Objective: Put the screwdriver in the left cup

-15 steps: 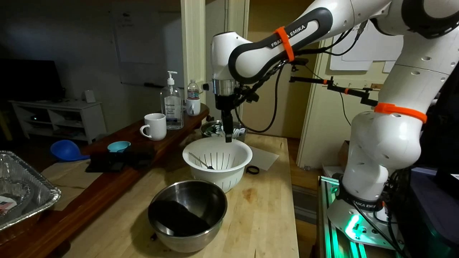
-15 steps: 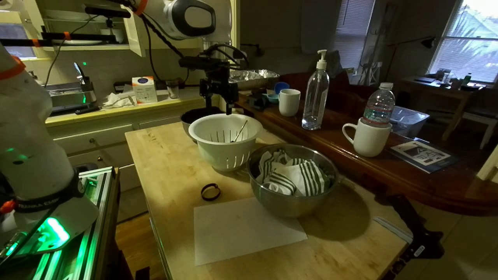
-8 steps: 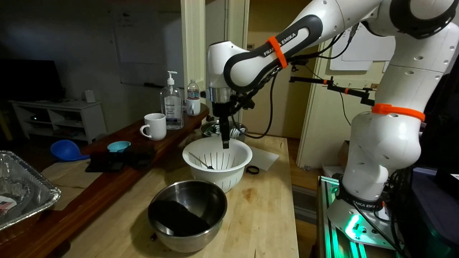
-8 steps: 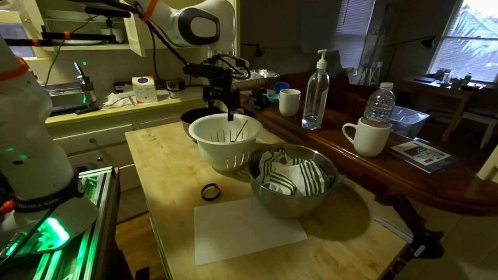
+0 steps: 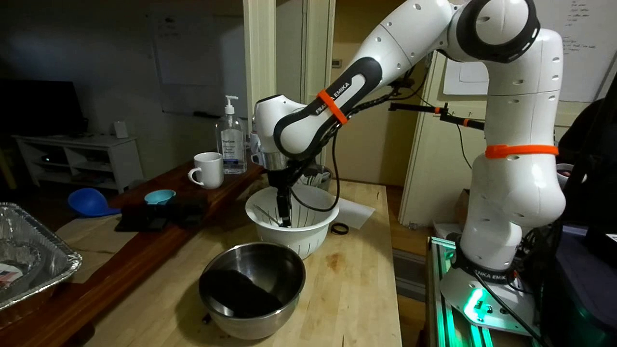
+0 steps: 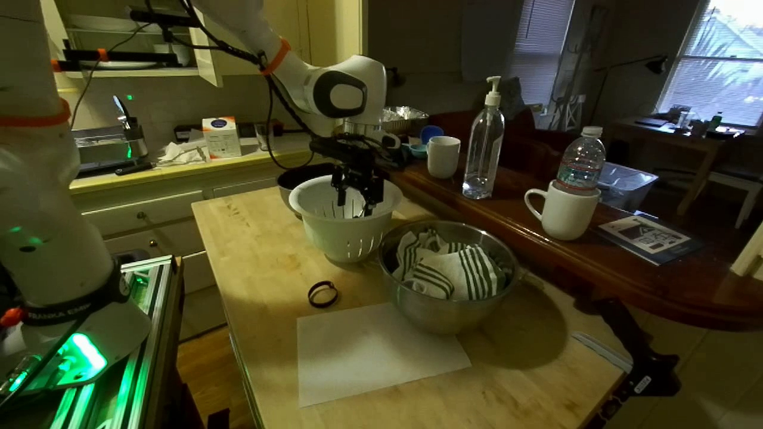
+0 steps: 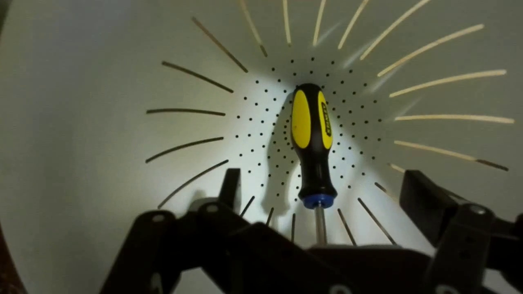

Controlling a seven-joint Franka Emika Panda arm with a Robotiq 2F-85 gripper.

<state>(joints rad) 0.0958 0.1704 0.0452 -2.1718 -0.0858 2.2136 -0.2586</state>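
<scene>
Down comes the white arm, and its fingers, higher up half a second ago, now reach well inside the white colander, a little closer to the raised ledge. They are spread wide, and the screwdriver lies in the colander below them: its black-and-yellow handle rests on the perforated bottom just beyond the fingers, while in the wrist view its metal shaft shows between them, apart from both. From where I stand, the left cup, white with a side handle, is on that ledge, off to one side of the fingers and well apart, with a clear pump bottle just beside it. Farther along the ledge, also well apart from the fingers, a second mug carries a water bottle. Along the bench, a steel bowl, partly dark inside, and a cloth-filled bowl flank the fingers; a black ring and a white sheet lie outside the colander, lower than the fingers.
</scene>
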